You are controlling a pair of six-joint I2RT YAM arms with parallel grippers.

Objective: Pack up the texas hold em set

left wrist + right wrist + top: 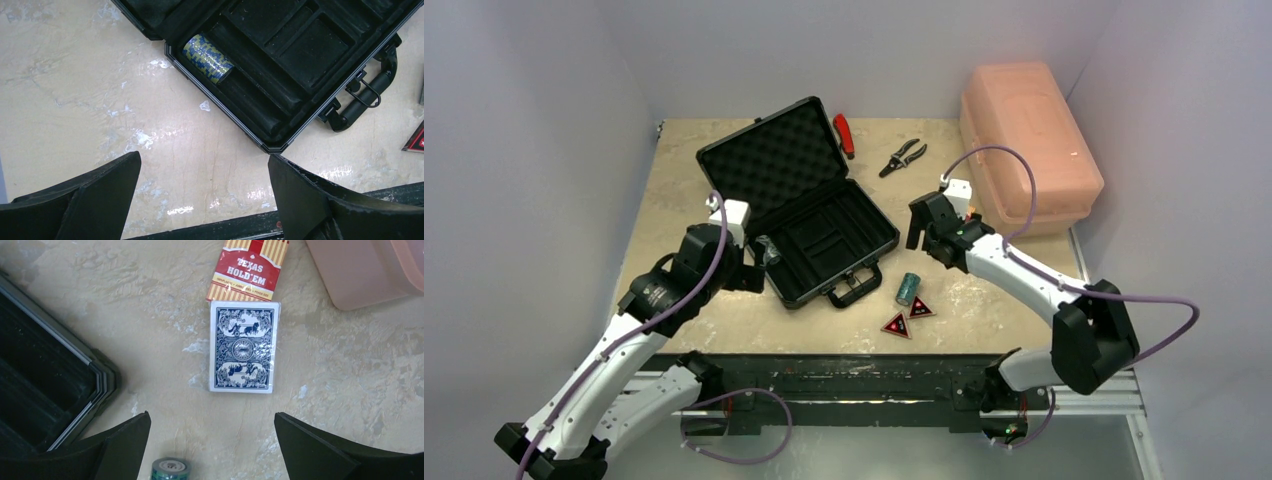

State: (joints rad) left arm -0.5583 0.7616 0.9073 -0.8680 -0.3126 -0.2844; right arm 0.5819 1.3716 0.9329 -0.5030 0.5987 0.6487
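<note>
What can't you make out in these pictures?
Top view: the blue-backed card deck and the red striped Texas Hold'em card box are hidden under the right end effector.
Right wrist view: the top edge cuts off that box, the bottom edge the teal chip roll.
Left wrist view: the right edge crops a red-black triangle.

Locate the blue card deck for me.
Right wrist view: the blue card deck lies flat on the table ahead of the open right gripper, the red Texas Hold'em deck just beyond it, the pink box at upper right.
</note>
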